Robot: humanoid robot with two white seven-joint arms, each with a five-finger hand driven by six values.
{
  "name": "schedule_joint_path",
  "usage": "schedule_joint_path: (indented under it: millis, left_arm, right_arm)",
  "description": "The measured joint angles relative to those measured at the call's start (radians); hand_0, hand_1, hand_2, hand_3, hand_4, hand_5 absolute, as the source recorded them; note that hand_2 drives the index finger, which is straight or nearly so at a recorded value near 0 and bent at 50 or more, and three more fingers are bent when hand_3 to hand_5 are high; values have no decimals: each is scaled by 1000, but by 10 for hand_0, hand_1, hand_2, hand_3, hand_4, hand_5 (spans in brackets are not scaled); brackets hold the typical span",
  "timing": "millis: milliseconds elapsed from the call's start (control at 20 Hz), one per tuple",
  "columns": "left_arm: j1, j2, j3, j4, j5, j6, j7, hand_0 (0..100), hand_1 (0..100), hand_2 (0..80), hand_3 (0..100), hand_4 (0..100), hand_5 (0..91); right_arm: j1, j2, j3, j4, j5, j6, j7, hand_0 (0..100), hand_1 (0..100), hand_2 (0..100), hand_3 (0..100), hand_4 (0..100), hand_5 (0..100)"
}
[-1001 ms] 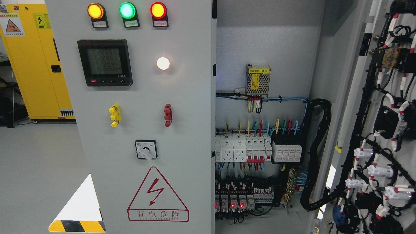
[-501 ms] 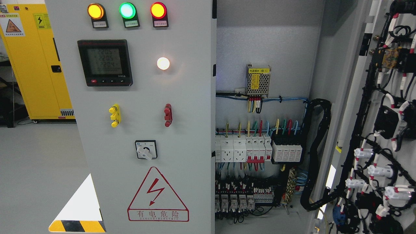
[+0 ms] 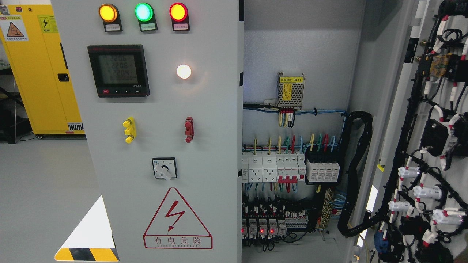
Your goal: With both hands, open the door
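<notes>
Far to the left stands a yellow cabinet (image 3: 40,73), smooth metal, with a warning sticker so people stay careful.

Next comes the left door (image 3: 157,146) of the big gray box. It is flat painted metal and looks shut. Three round lights (image 3: 143,12), orange, green and red, sit high up where they are easy to see. Under them is a dark square meter (image 3: 118,70), then a little knob switch (image 3: 164,168), then a red lightning sign (image 3: 177,219) to warn of shock.

To the right the box is open. Inside are white breakers (image 3: 272,167) in a row, with thin colored wires tied neatly so they do not tangle.

Farthest right is the right door (image 3: 431,146), swung wide open. Thick black cables run along its back so they can bend with it.

No robot hand shows, so I cannot tell if the hands are wide, narrow or holding something, and I cannot say where things lie from a hand.
</notes>
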Motion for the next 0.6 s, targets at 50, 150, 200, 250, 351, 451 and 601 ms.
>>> schedule_joint_path:
  millis: [50,150,200,250,351,451,601]
  left_arm:
    - [-4,-1,1,5,-2,-3,0,120,556,0,0,0,0]
    - [-11,-2,1,13,-4,-20,-2,120,556,0,0,0,0]
    - [-15,-3,2,17,-5,-33,-3,120,556,0,0,0,0]
    - [-19,-3,2,20,-6,-39,-3,120,556,0,0,0,0]
    - [-36,-4,3,26,-6,-54,-2,120,556,0,0,0,0]
    - [-45,-5,4,31,-6,-56,2,120,556,0,0,0,0]
    - [-54,-6,4,37,-5,-59,3,120,556,0,0,0,0]
  right_arm:
    - [22,-5,0,-64,-1,0,0,0,500,40,0,0,0]
    - [65,-13,0,-195,-2,0,0,0,500,40,0,0,0]
    - [82,-17,0,-270,-2,0,0,0,500,40,0,0,0]
    - [98,-20,1,-335,-3,0,0,0,500,40,0,0,0]
    - [127,-25,6,-478,-3,0,0,0,500,40,0,0,0]
    - [150,-30,15,-633,-4,-1,-1,0,500,40,0,0,0]
    - [165,-36,36,-817,-4,-2,-1,0,500,40,0,0,0]
